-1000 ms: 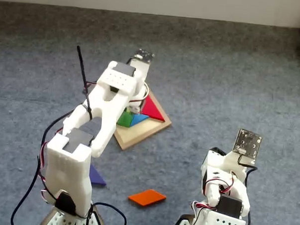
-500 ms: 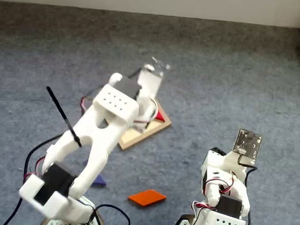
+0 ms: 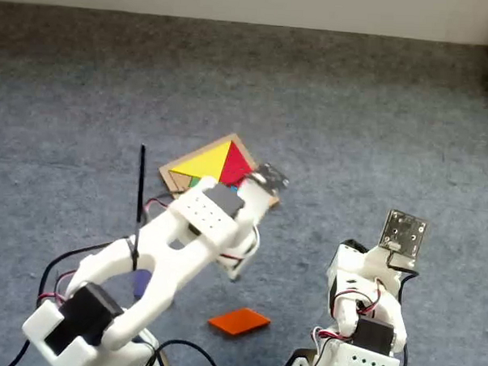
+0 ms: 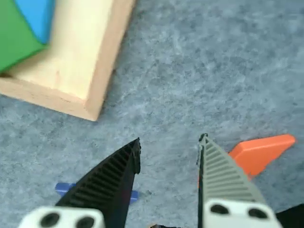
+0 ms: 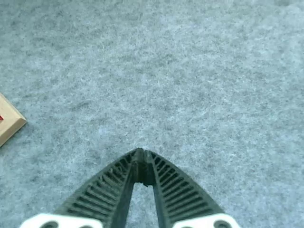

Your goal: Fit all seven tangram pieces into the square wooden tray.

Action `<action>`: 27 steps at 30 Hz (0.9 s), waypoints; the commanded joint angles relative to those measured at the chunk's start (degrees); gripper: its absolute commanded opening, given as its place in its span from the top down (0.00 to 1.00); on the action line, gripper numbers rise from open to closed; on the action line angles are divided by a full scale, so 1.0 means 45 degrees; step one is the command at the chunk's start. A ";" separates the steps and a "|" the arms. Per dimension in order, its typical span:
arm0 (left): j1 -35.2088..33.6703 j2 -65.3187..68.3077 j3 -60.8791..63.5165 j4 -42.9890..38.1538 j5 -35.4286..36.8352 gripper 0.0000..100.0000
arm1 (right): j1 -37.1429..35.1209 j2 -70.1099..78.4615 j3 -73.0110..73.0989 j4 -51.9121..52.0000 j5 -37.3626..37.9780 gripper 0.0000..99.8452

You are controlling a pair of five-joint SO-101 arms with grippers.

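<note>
The square wooden tray (image 3: 182,178) lies mid-table with a yellow triangle (image 3: 206,161), a red triangle (image 3: 238,164) and slivers of green and blue inside. An orange piece (image 3: 239,320) lies on the carpet near the front, and a blue-purple piece (image 3: 142,282) peeks out from under the left arm. My left gripper (image 4: 169,141) hangs open over bare carpet between the tray's corner (image 4: 102,61) and the orange piece (image 4: 260,151), holding nothing. My right gripper (image 5: 142,156) is shut and empty above the carpet, with the tray corner (image 5: 7,121) off to one side.
Grey carpet covers the whole table. The left arm (image 3: 184,245) stretches diagonally from the front left up to the tray's near edge. The right arm (image 3: 369,294) stays folded at the front right. Open carpet lies to the right of and behind the tray.
The left arm has swung back from above the tray toward the front, uncovering the yellow and red pieces. The right arm has not moved.
</note>
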 commanded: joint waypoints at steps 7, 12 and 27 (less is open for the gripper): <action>0.2256 -0.0537 0.0088 -0.0039 0.0137 0.90 | 0.0166 -0.0205 0.1416 -0.0264 0.0000 0.99; 0.3253 -0.0537 0.0479 -0.0039 0.0098 0.90 | 0.0166 -0.0205 0.1416 -0.0264 0.0000 0.99; 0.3722 -0.0440 0.0479 -0.0020 0.0098 0.91 | 0.0381 -0.0205 0.1416 -0.0283 0.0000 0.99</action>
